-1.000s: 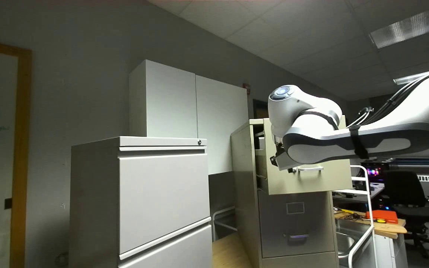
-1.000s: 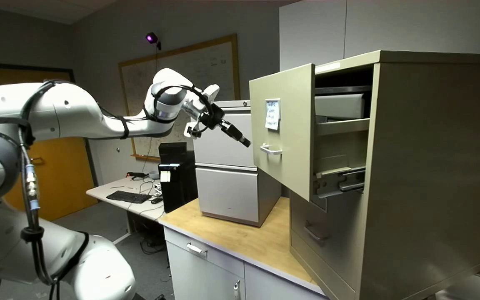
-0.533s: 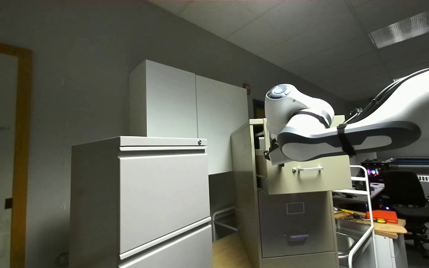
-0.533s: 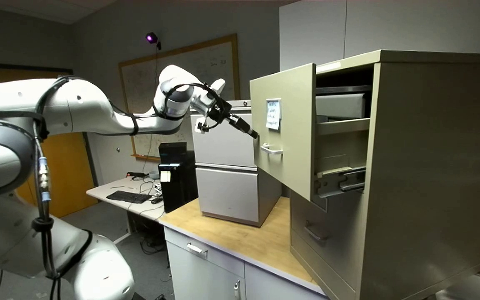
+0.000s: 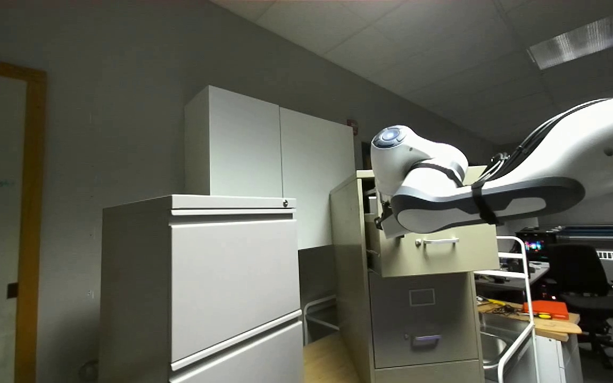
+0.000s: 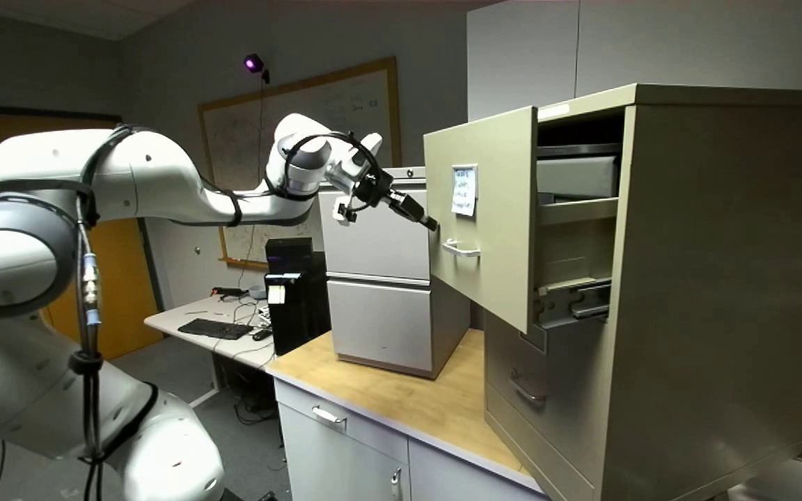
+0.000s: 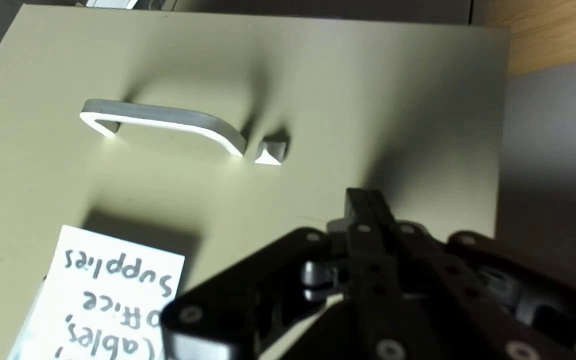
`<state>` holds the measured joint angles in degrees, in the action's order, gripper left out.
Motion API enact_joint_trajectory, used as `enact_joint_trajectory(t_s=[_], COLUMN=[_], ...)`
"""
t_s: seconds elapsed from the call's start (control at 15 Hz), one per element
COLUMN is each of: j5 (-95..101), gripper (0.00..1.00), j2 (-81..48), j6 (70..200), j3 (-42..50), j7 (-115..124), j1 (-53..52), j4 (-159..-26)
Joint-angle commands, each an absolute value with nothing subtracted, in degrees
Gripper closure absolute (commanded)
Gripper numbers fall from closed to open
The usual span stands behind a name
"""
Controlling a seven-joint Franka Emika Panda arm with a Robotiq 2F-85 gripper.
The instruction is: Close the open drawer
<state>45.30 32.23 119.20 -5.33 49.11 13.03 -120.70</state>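
While the white arm (image 6: pixel 164 174) stood at the left in an exterior view, the gripper (image 6: pixel 434 224), its fingers (image 7: pixel 357 202) pressed together, touched the front of the drawer (image 6: pixel 495 216) to its right; the drawer jutted open, uppermost in the tan filing cabinet (image 6: pixel 721 278) which stood farthest right.

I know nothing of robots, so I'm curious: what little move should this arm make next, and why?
Probably a gentle push toward the filing cabinet with the gripper: it is shut, its tip at or very near the front of the top drawer, which stands open.
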Motion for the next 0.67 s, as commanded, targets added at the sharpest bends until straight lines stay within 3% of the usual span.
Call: enact_joint_trajectory(t_s=[0.0, 0.6], j5=[48.3, 47.2], gripper=[1.00, 1.00], j2=[21.8, 10.2], j6=[123.3, 124.7], j3=[-3.5, 0.5], j7=[49.1, 46.3], j1=[13.0, 11.0], j4=[-112.6, -101.2])
